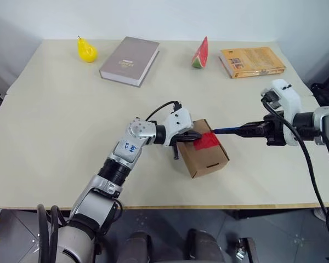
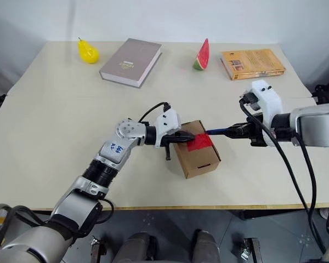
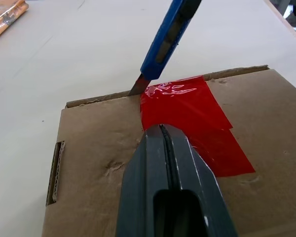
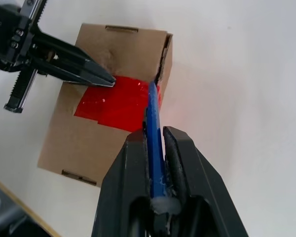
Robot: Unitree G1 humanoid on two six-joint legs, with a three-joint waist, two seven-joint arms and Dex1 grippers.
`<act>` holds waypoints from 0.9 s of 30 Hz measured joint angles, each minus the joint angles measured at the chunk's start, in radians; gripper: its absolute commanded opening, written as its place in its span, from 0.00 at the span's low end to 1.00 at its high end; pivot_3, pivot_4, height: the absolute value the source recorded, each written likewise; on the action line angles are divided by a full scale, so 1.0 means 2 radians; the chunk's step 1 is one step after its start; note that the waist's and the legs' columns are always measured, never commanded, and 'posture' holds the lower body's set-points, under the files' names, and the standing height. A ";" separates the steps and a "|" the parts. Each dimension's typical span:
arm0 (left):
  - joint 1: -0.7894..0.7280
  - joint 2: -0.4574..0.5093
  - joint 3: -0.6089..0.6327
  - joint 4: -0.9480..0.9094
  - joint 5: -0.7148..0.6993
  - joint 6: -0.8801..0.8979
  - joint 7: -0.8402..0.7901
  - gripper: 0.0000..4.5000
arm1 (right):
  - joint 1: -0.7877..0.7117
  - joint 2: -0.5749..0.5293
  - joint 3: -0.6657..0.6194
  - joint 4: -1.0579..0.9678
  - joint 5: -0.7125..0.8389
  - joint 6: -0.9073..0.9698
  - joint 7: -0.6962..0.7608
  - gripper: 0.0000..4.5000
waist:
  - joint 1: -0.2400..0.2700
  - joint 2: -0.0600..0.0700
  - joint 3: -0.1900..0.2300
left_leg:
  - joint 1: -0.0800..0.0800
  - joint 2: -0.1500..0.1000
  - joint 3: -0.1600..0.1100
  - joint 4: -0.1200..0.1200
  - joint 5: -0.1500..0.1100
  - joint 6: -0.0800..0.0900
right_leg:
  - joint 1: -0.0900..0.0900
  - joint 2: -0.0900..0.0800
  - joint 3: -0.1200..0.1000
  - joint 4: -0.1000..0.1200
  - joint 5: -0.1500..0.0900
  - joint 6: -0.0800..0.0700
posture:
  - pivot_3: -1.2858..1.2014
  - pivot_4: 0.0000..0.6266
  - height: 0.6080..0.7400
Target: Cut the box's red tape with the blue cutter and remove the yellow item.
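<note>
Our right tool (image 4: 157, 148) clamps the blue cutter (image 4: 153, 118), whose blade tip meets the red tape (image 3: 192, 123) at the box (image 1: 204, 158) edge nearest it; the tape's length runs straight ahead toward our left tool (image 3: 163, 129), pressed shut and empty on the tape. We see no yellow item but the pear, and no readable writing.
</note>
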State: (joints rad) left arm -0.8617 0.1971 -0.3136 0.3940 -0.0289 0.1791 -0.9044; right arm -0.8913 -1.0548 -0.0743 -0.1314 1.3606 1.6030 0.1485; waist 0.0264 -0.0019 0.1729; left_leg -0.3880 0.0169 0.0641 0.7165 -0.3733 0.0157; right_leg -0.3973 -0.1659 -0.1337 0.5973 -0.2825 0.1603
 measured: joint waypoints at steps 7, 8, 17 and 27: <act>0.014 -0.001 -0.006 -0.018 0.013 -0.005 0.016 0.00 | -0.098 -0.038 0.115 0.078 0.002 0.003 0.044 0.04 | 0.000 0.000 0.000 | 0.000 0.000 0.000 0.000 0.000 0.000 | 0.001 0.000 0.000 0.000 0.000 0.000 | 0.52 0.24 1.00; 0.017 -0.001 -0.006 -0.018 0.014 -0.008 0.019 0.00 | -0.129 -0.039 0.148 0.102 0.002 0.003 0.052 0.04 | 0.000 0.001 0.000 | 0.001 0.000 0.000 0.000 0.000 0.000 | 0.001 0.000 0.000 -0.001 0.000 0.000 | 0.52 0.24 1.00; 0.032 -0.009 -0.006 -0.032 0.018 -0.013 0.037 0.00 | -0.300 -0.020 0.350 0.216 -0.034 0.004 0.128 0.04 | 0.001 0.001 -0.001 | 0.000 0.000 -0.001 0.000 0.000 0.000 | 0.001 0.000 0.000 -0.001 0.000 0.000 | 0.52 0.24 1.00; 0.037 -0.008 -0.010 -0.038 0.021 -0.013 0.040 0.00 | -0.344 -0.039 0.447 0.210 -0.033 -0.004 0.183 0.04 | 0.001 0.001 -0.001 | 0.000 0.000 -0.001 0.000 0.000 0.000 | 0.001 0.000 0.000 -0.001 0.000 0.000 | 0.52 0.24 1.00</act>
State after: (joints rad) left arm -0.7877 0.1803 -0.3334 0.3188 0.0137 0.1529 -0.8243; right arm -1.5784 -1.1336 0.8202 0.2886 1.2941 1.5946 0.5144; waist 0.0293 0.0004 0.1714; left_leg -0.3872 0.0168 0.0623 0.7158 -0.3737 0.0160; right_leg -0.3956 -0.1660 -0.1344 0.5961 -0.2825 0.1603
